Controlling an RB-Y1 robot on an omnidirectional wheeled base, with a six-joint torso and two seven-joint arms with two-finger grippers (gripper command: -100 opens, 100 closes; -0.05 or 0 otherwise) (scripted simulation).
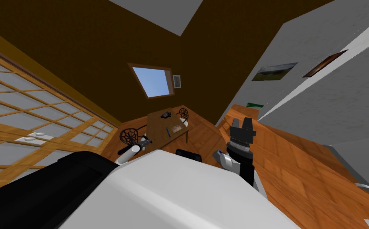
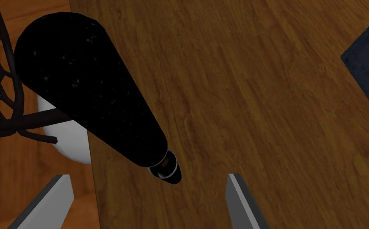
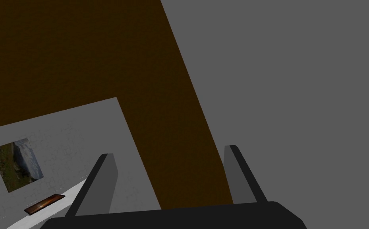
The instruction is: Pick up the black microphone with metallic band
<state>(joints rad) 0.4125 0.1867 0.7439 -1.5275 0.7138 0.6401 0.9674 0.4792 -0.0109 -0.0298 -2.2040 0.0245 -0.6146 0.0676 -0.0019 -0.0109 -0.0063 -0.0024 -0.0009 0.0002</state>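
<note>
Microphone [image 2: 92, 91] pictured at the table [image 2: 259, 99] edge, flanked by the empty, wide-spread left gripper [image 2: 147, 178]; it could be knocked off if clipped. Right gripper [image 3: 167, 151] likewise open.

No readable text, label, brand or number anywhere. Black tapered microphone with metallic band [image 2: 88, 91]: plain surface, no marking legible. Dark blue flat box [image 2: 358, 73] on brown wooden tabletop [image 2: 239, 99]: pale round patch, no lettering legible. Framed landscape picture [image 1: 274, 71] on grey wall: no caption legible. Small green strip [image 1: 255, 105]: too small to read.
</note>
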